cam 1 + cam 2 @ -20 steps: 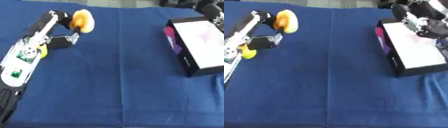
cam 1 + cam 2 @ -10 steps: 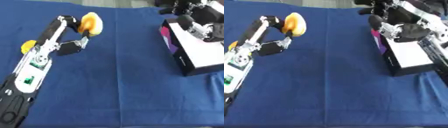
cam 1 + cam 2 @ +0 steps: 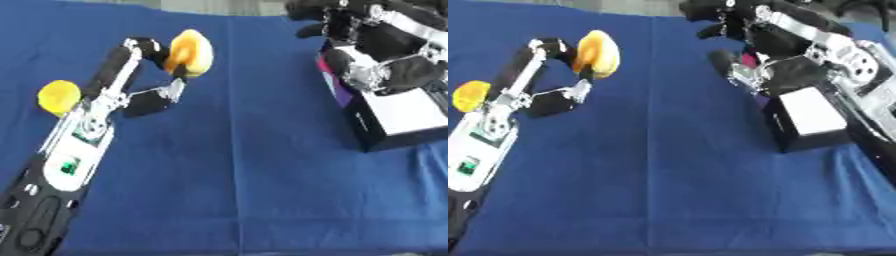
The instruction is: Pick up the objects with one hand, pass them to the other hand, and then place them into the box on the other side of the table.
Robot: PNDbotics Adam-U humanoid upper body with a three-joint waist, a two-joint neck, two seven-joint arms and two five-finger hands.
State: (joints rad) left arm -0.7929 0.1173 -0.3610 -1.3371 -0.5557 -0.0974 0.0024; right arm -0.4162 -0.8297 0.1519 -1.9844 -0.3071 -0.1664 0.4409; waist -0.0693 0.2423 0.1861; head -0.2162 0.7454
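While the left robot hand [image 3: 162, 75] pinches the rounded yellow-orange object [image 3: 191, 52] at its fingertips above the blue tabletop [image 3: 227, 170], it looks light and smooth, perhaps slippery, so the open right robot hand [image 3: 767, 65] beside the black-walled box [image 3: 398, 117] should cup its free broad side.

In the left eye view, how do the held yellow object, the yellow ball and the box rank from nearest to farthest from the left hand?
1. Held yellow object, in the left hand's fingers.
2. Yellow ball, on the cloth at far left.
3. Box, far right, under the right hand.
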